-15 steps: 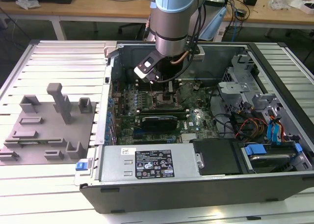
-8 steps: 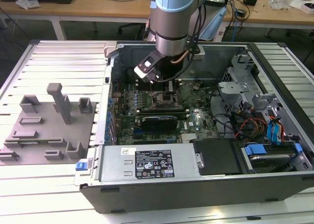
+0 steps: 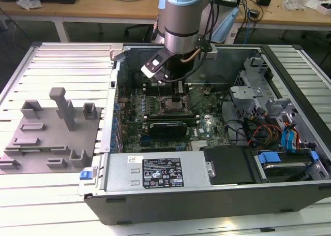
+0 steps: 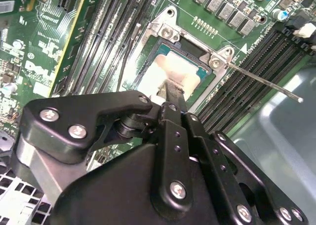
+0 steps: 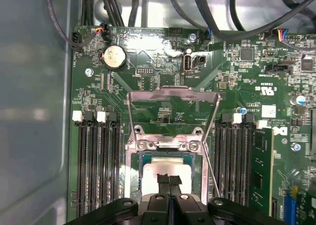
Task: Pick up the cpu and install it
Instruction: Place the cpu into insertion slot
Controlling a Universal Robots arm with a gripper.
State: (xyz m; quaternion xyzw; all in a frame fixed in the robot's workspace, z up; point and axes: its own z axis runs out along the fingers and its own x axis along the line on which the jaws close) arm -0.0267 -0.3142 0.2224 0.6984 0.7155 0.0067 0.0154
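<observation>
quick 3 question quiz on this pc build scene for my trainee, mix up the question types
1. True or false: the metal load plate over the socket stands flipped open.
2. Where does the cpu lie? A) on the grey fixture B) in the socket C) on the power supply
3. Fill in: the gripper hangs right over the ___.
Key: 1 true; 2 B; 3 cpu

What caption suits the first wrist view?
Gripper directly over the cpu lying in the motherboard socket, load plate raised.
</observation>
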